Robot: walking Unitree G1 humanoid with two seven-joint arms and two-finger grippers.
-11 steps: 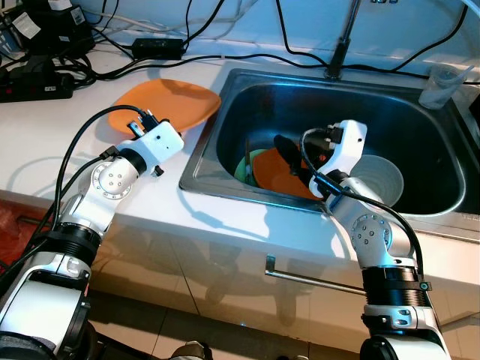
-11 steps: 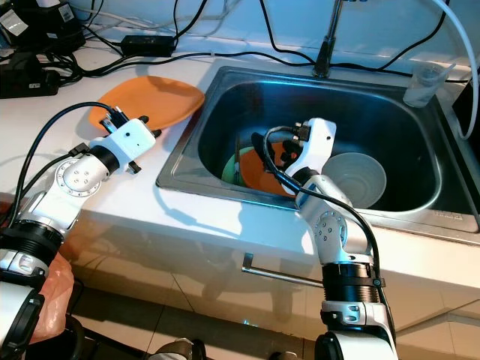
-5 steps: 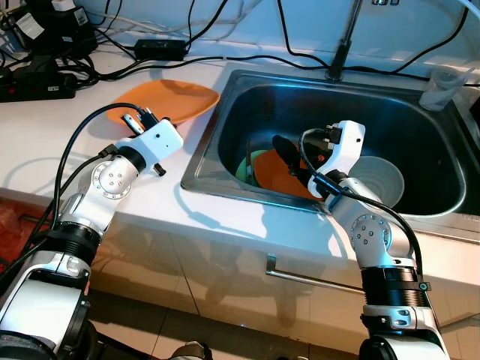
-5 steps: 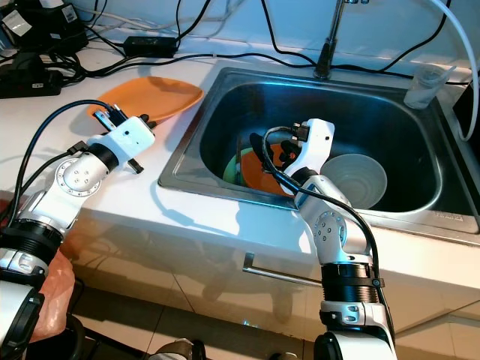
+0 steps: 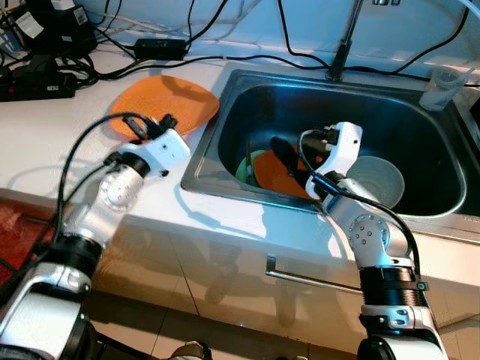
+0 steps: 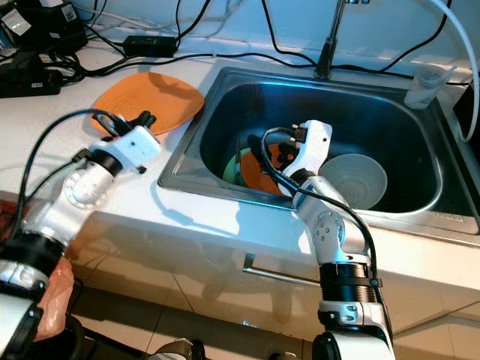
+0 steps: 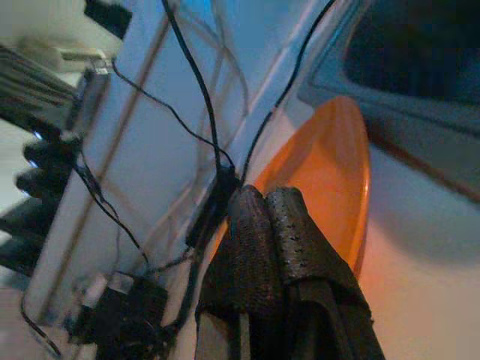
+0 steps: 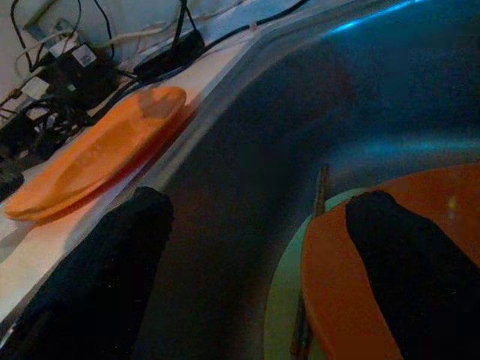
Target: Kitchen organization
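White kitchen surface [image 5: 45, 142] runs along the left of a steel sink [image 5: 225, 112], with cables and power bricks at its far edge. An orange plate [image 5: 161, 105] lies flat on the surface, touching the sink's left rim. The left gripper [image 5: 154, 129] sits at the plate's near edge, its fingers [image 7: 270, 232] pressed together and holding nothing. The right gripper [image 5: 289, 161] reaches into the sink with its fingers [image 8: 397, 255] spread wide, one over a second orange plate [image 5: 281, 176] lying on a green plate [image 5: 241, 169], beside a white bowl [image 5: 379, 180]. Judging by the pose, the sink plate is the next pick: bring one finger under its raised rim, close firmly on the edge, and lift slowly so it clears the sink wall without dragging the green plate.
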